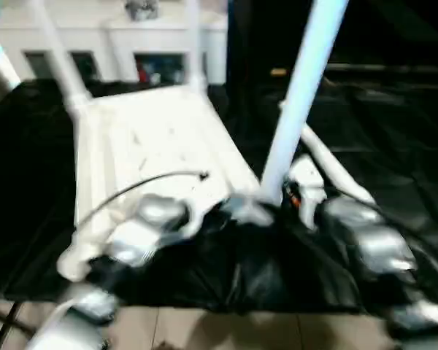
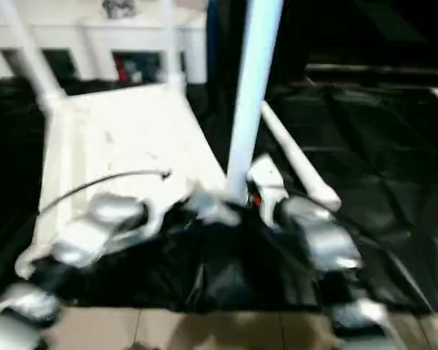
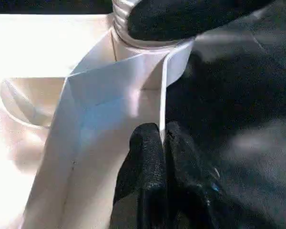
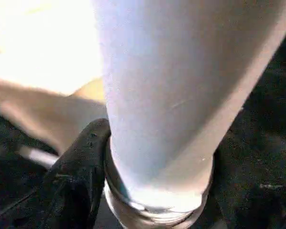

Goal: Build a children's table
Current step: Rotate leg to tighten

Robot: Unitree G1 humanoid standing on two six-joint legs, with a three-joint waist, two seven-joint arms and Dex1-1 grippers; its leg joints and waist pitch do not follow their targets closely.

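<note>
Blurring hides where the right pincer (image 4: 148, 191) meets the upright leg (image 1: 299, 102).

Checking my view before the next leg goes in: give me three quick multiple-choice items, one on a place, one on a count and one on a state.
1. Where does the loose leg lie?
A. On the tabletop
B. On the black cover, right of the tabletop
C. On the floor

2. How many legs stand at the tabletop's far corners?
A. None
B. One
C. Two

3. What is the left gripper doing?
A. Open above the tabletop
B. Shut on the tabletop's rim wall
C. Shut on a leg

Answers:
1 B: the loose leg rests on the black cover beside the tabletop.
2 C: one and another rise there.
3 B: the left gripper pinches the rim wall; the right gripper holds the near leg.
</note>
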